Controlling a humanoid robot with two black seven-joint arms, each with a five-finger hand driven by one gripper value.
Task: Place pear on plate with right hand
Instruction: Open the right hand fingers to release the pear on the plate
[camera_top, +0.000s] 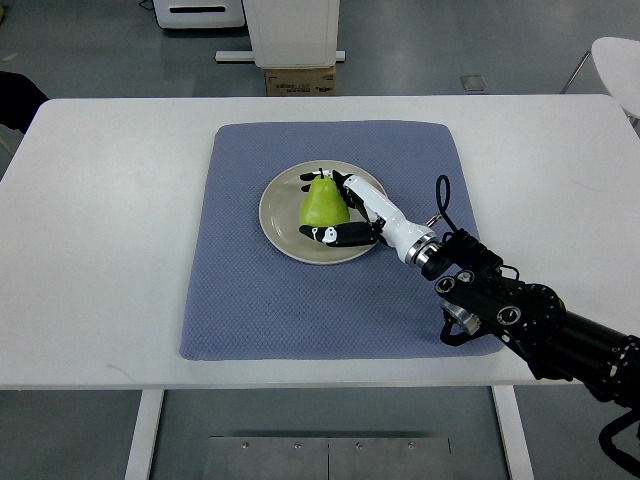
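Fingers (335, 233) of right hand (352, 210) wrapped around pear (322, 203), upright on plate (280, 222), stem up

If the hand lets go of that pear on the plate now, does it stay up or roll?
The pear stands stem-up on the plate, so its narrow top probably makes it tippy. Its rounded body would likely roll if it fell, though the plate's rim may catch it. The skin looks smooth, so the right hand wrapped around it could slip.
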